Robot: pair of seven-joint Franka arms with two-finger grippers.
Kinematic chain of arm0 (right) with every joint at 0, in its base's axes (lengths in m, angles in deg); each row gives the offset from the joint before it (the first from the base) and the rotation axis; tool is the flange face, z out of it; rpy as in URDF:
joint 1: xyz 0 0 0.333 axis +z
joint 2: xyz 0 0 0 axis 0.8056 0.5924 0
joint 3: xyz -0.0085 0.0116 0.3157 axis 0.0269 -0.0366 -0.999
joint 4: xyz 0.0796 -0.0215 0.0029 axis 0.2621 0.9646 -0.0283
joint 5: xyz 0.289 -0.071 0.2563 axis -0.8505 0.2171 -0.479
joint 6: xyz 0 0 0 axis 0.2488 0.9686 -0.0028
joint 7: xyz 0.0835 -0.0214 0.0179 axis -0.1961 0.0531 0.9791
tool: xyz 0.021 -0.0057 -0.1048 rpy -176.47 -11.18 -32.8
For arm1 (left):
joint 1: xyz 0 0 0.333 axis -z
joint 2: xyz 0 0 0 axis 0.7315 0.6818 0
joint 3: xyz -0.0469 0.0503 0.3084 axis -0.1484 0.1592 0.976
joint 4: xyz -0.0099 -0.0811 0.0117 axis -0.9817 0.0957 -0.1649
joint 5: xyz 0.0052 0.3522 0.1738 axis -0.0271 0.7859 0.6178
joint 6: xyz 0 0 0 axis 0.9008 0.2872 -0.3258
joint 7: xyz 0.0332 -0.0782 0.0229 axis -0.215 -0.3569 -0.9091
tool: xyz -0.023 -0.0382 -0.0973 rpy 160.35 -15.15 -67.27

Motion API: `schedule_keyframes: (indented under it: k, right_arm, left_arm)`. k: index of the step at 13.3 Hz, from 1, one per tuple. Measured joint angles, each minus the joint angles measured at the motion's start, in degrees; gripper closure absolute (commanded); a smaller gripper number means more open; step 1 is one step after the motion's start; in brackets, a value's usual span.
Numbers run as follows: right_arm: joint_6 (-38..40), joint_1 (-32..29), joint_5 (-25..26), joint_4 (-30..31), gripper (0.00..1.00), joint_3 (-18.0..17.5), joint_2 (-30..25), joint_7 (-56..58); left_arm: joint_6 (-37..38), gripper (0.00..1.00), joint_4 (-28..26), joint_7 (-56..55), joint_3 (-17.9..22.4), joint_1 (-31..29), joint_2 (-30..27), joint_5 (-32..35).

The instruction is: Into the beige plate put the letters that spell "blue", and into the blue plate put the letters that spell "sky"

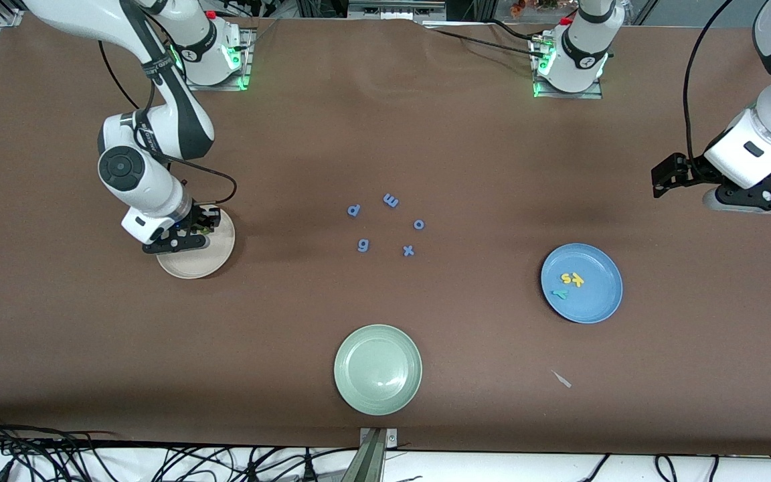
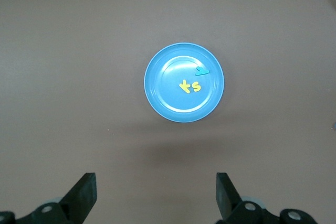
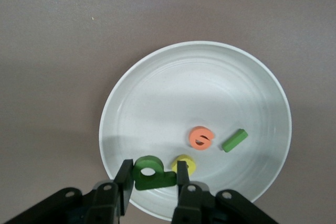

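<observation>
- While my right gripper (image 3: 153, 178) clamps the green "b" (image 3: 150, 172) over the beige plate (image 3: 157, 82), "e" (image 3: 201, 137), "l" (image 3: 234, 140), "u" (image 3: 186, 162) lie inside.
- My left gripper (image 2: 156, 195) waits, fingers apart, above table beside blue plate (image 2: 157, 90).

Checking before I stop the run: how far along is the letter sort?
Done: yellow "s", yellow "k" and teal "y" lie in the blue plate. Orange "e", "l" and "u" lie in the beige plate. In hand: right gripper holds the green "b" over it. Left: release it. Left gripper waits open.
</observation>
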Motion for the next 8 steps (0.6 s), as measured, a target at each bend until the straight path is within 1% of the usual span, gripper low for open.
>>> schedule_keyframes:
  k: [2, 3, 8]
  right_arm:
    - [-0.1, 0.0, -0.1, 0.0, 0.06, 0.0, 0.0, -0.2]
    - [-0.1, 0.0, -0.1, 0.0, 0.01, 0.0, 0.0, -0.2]
    - [-0.2, 0.0, -0.2, -0.5, 0.0, 0.0, 0.0, -0.3]
  left_arm:
    - [0.0, 0.0, 0.0, 0.0, 0.0, 0.0, 0.0, 0.0]
    - [0.0, 0.0, 0.0, 0.0, 0.0, 0.0, 0.0, 0.0]
    - [0.0, 0.0, 0.0, 0.0, 0.0, 0.0, 0.0, 0.0]
